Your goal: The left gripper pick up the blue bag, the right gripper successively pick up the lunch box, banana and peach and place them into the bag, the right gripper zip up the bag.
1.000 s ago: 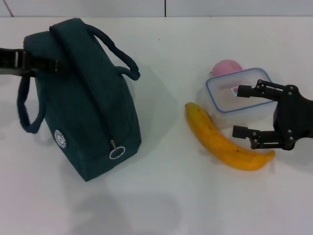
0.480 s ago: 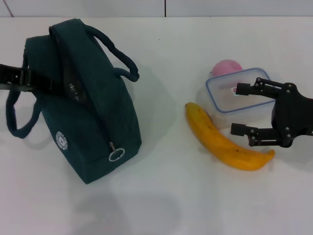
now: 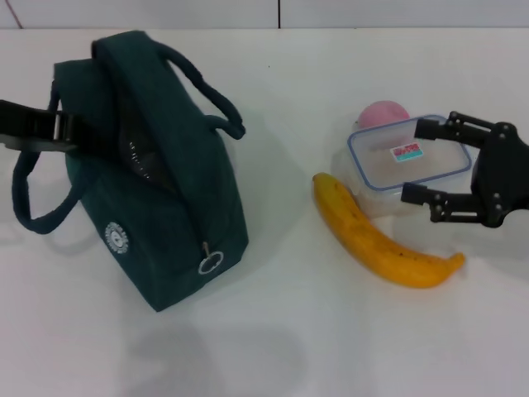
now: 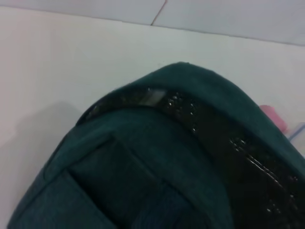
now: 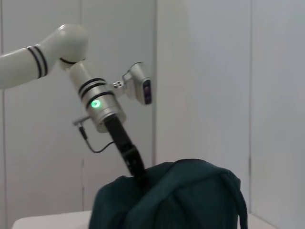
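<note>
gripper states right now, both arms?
Left gripper: shut on the blue bag, at its top edge beside the open zip.
Right gripper: open, fingers above the lunch box, holding nothing.

The blue bag (image 3: pixel 157 182) stands on the counter at the left, its top zip partly open with shiny lining showing inside. The clear lunch box (image 3: pixel 407 155) with a blue rim lies flat on the right. The pink peach (image 3: pixel 382 113) sits just behind it. The yellow banana (image 3: pixel 376 238) lies in front, touching the box.
</note>
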`<state>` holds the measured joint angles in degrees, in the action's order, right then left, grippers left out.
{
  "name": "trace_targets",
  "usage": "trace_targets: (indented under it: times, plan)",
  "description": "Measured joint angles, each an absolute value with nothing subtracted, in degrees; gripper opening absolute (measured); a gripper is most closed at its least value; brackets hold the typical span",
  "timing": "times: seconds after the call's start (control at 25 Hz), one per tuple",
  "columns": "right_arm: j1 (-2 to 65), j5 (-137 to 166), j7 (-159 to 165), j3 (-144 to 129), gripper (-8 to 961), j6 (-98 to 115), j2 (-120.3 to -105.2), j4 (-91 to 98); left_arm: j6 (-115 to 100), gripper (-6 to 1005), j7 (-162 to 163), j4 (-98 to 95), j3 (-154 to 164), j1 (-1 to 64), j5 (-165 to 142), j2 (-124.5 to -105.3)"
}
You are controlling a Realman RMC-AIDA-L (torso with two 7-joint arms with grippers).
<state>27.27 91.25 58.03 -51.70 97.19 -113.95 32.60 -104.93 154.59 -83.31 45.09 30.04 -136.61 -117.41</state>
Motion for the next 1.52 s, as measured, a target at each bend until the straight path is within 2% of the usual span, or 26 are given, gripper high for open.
trace_targets:
  times: [0.2,0.36,0.84,1.04,1.52]
  plan:
    - [27.4,91.2,59.6,-48.6,854,96.0,-113.69,30.3,-105.8,32,156.5,-83.0,46.1,29.8,-131.4,-117.78]
    - [27.3,91.2,63.0,-44.5,854,92.2,-113.56,28.3,-106.1,31,158.9,-83.2,48.0,29.8,-130.7,-118.06]
    - [27.5,90.8,73.7,-29.5,855,76.6,-114.46,17.2,-106.5,31,161.4,-82.8,49.2,30.2,-127.9,-118.89]
    - [27.8,88.1,76.5,-29.1,855,71.1,-115.22,13.5,-106.4,31,161.6,-82.7,49.6,30.8,-127.7,-119.12]
    - [30.9,87.2,77.7,-29.7,855,66.9,-115.33,6.6,-106.3,32,162.7,-82.7,49.6,31.9,-127.6,-119.05]
